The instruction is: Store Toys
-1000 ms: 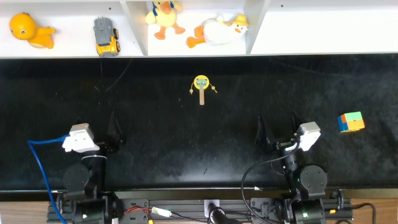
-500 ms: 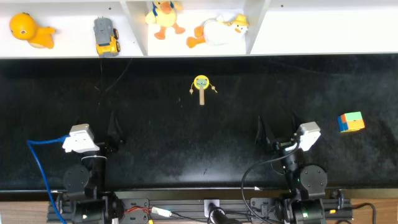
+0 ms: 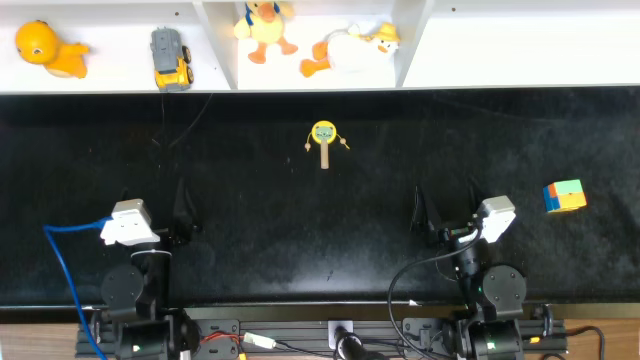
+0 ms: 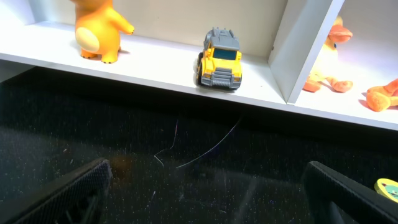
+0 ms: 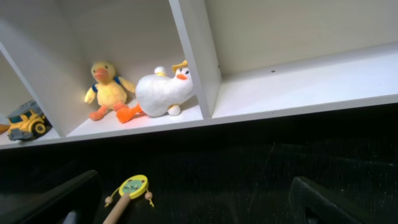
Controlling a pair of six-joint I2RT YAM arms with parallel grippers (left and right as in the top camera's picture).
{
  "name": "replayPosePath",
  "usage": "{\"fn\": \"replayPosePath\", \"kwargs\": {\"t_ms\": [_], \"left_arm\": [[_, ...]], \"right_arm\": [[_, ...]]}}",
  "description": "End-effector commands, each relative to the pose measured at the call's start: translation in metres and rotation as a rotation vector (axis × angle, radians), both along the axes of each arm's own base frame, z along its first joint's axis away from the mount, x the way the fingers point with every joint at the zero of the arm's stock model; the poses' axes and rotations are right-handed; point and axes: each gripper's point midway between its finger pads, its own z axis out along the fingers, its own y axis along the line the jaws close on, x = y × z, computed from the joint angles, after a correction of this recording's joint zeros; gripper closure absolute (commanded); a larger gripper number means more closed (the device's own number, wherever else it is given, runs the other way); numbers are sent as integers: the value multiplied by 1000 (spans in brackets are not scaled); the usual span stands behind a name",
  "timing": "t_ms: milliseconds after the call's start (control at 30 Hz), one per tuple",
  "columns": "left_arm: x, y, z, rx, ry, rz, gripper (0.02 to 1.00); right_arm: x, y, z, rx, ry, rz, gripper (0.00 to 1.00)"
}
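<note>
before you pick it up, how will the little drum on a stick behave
The drum looks small and thin, so probably light. Its wooden handle seems stiff, a fair place to pinch. The side beads hang on strings and would likely swing.

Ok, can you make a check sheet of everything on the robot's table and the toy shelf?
Surface: black table top, flat and lightly speckled.
Job's things: rattle drum and coloured cube lie on the table. Orange dinosaur-like figure and yellow truck sit in the shelf's left compartment. Yellow plush duck and white plush duck sit in the middle one.
Clutter: nothing seen.
Grippers: left gripper and right gripper are open, holding nothing, near their bases.
Cables: blue cable by the left arm; black cable by the right arm.
Surroundings: white shelf along the table's far edge.
</note>
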Motion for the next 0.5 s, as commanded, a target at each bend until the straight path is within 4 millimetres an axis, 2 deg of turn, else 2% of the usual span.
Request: {"fn": "replayPosePath", "kwargs": {"t_ms": [33,500], "left_arm": [[0,-2,1,23,-9,-15,20],[0,-2,1,23,-9,-15,20]], "right_arm": [[0,0,-4,4,3,-6,5],[0,-1,-4,4,3,-6,5]]}}
